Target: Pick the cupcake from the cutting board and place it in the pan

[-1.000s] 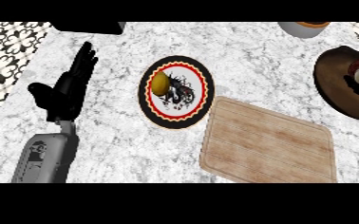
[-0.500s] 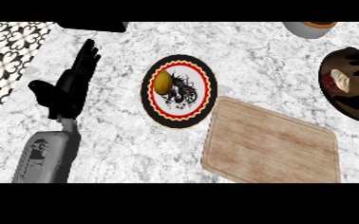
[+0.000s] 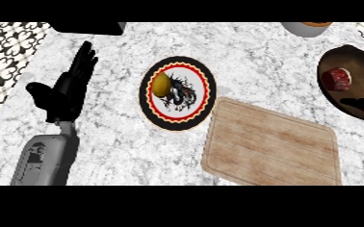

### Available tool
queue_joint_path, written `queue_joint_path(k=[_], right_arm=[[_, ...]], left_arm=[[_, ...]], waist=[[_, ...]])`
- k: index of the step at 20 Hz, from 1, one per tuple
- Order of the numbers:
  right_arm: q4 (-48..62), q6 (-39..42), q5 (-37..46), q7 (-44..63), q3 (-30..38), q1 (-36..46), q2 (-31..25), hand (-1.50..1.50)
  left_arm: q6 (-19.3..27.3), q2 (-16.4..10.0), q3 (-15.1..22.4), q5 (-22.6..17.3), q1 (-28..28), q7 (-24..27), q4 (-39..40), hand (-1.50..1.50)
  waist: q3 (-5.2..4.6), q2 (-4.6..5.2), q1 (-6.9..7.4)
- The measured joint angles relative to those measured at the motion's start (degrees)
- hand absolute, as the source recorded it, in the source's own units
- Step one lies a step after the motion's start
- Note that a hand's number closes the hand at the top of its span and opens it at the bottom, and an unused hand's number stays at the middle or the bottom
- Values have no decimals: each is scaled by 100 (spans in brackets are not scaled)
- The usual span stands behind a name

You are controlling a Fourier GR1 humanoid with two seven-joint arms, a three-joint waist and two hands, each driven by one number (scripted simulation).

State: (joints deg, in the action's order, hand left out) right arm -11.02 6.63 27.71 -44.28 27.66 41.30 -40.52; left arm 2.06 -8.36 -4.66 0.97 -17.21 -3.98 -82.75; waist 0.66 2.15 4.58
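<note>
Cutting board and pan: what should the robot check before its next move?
1. Cutting board has no cupcake on it: ok, nothing lies on it.
2. Something is in the pan: ok, a red lump lies inside.
3. The red lump is the cupcake: cannot tell.
4. Left hand is free: ok, it is open with fingers up at the view's left, holding nothing.
5. Right hand can be seen: only just, a black fingertip shows over the pan at the view's right edge.

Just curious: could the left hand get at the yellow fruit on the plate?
Probably yes. The left hand rests open just left of the plate, only bare counter between them, and the yellow fruit sits uncovered on the plate's side nearer the hand.
</note>
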Motion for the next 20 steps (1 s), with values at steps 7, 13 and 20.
queue_joint_path(k=[7,13,20], right_arm=[[311,1256,-574,-368,535,-239,-512,-150],[261,1989,-792,-335,644,-718,-1039,-150],[-16,2351,-1024,-355,681,-1351,-1429,-150]], left_arm=[[42,-18,-63,-13,24,-43,-7,0],[58,-105,-150,-30,203,-128,-163,0],[90,-133,-222,-41,335,-145,-198,0]], waist=[[-6,-51,-177],[-11,-125,-313],[-18,-177,-472]])
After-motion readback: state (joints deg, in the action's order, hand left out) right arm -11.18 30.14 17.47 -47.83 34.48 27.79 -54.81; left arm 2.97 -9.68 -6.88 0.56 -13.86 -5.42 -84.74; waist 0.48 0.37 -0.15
